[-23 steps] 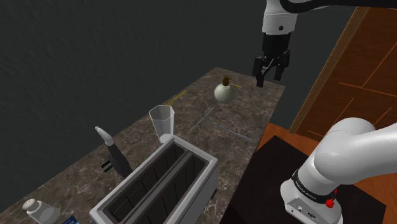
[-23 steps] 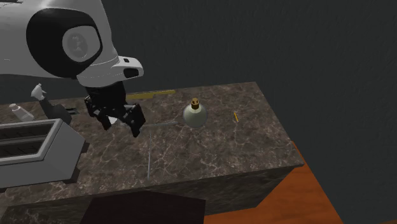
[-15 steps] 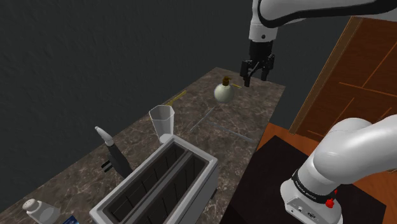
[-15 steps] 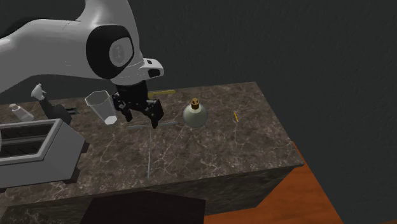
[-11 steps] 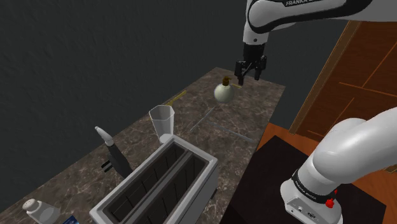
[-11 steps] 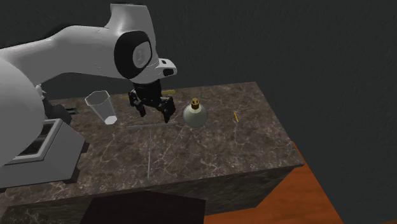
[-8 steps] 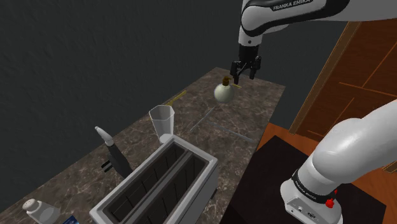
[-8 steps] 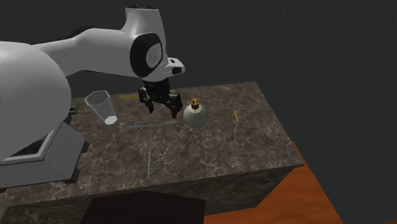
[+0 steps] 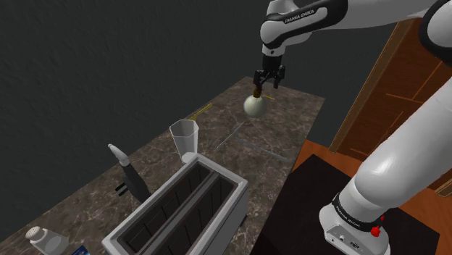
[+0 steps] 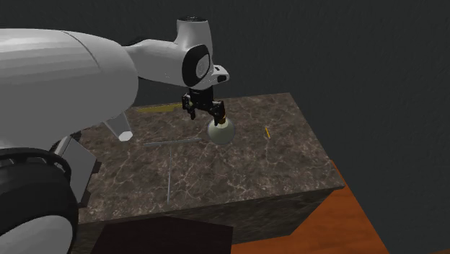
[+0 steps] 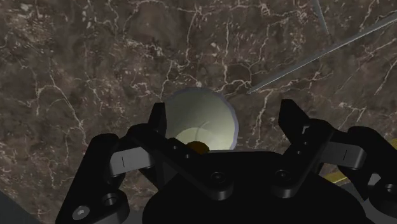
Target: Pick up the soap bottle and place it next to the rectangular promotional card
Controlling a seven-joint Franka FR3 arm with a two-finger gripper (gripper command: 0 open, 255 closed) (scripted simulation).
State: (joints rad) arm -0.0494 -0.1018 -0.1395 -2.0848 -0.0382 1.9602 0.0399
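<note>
The soap bottle (image 9: 254,106), a round pale body with a small gold pump top, stands upright near the far end of the dark marble counter (image 9: 286,130). My gripper (image 9: 266,82) hangs straight above it, open, with its fingertips level with the pump top. In the wrist view the bottle (image 11: 203,121) sits under the gripper (image 11: 225,119), closer to one finger (image 11: 159,119) than the other, and neither finger touches it. From the second exterior view the gripper (image 10: 205,114) covers the top of the bottle (image 10: 221,132). A blue card corner (image 9: 80,251) peeks in at the shoulder view's lower left.
A metal slotted box (image 9: 181,214) stands at the near end of the counter, with a clear cup (image 9: 184,139), a dark spray bottle with a white top and a shaker (image 9: 45,239) nearby. Thin rods (image 9: 230,135) and a yellow stick (image 9: 199,111) lie flat. A wooden door (image 9: 406,80) is at the right.
The gripper has travelled across the counter to the soap bottle and come down over its pump top, staying open. The bottle has not moved.
</note>
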